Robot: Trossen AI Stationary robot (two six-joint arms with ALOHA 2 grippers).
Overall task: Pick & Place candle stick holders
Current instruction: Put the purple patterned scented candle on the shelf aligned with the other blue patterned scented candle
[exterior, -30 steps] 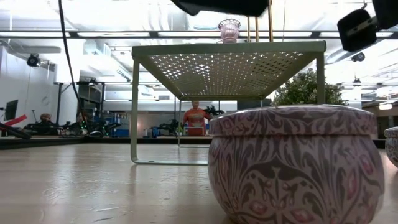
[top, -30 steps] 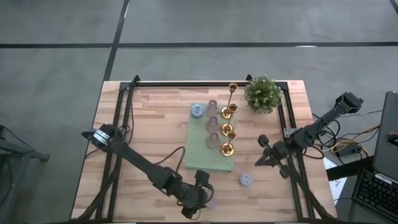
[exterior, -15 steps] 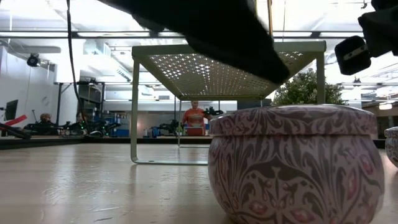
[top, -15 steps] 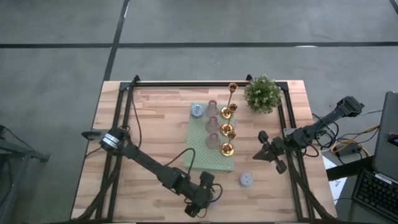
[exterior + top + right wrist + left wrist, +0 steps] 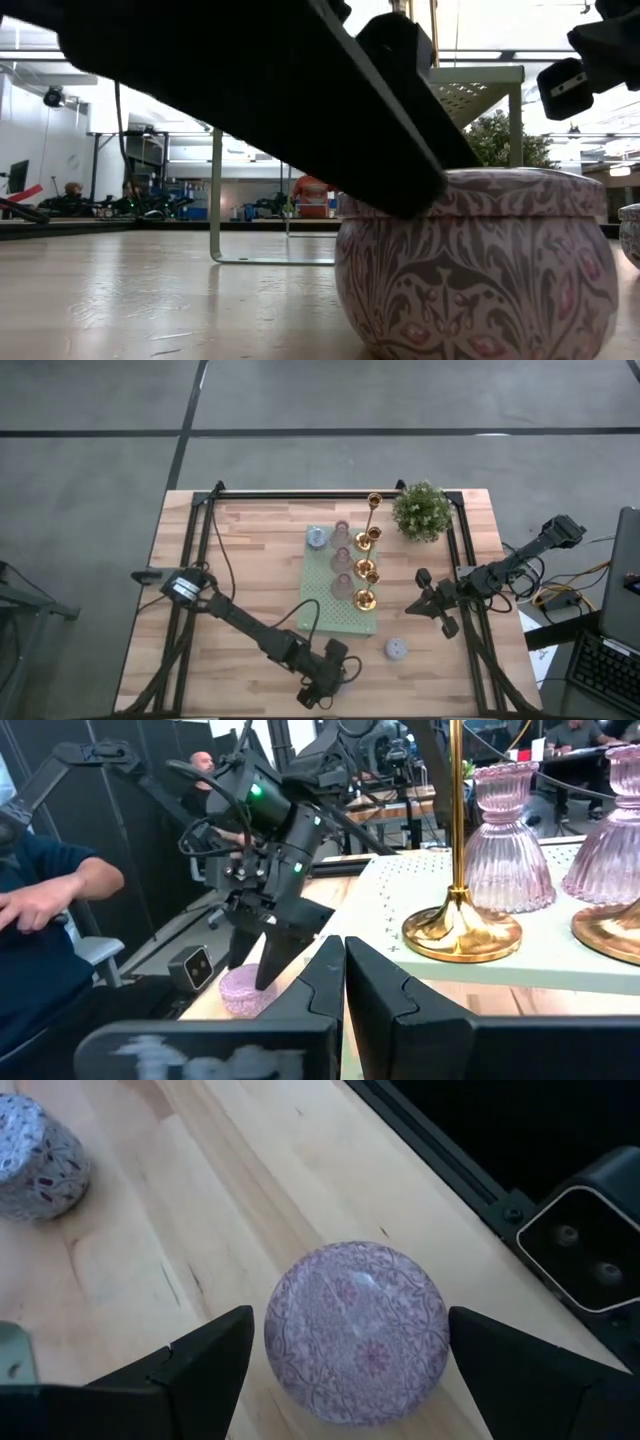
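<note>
1. The wooden tabletop (image 5: 250,560) carries everything, with both dark arms reaching in from its sides.
2. A pale green perforated stand (image 5: 318,600) sits mid-tabletop on thin legs, raised above the wood.
3. A green potted plant (image 5: 421,510) stands near the far right corner, beside the stand.
4. On the stand, gold candle stick holders (image 5: 365,570) line its right edge, the tall thin-stemmed one (image 5: 373,505) at the far end; ribbed pink glass holders (image 5: 342,558) stand just left of them.
5. The left gripper (image 5: 345,1355) hangs at the near edge, its fingers (image 5: 200,1365) spread wide on either side of a round patterned lavender holder (image 5: 355,1330), not clamping it.
6. The right gripper (image 5: 418,605) waits right of the stand, fingers (image 5: 325,975) pressed together on nothing.
7. A second small patterned holder (image 5: 396,649) rests near the stand's near right corner.
</note>
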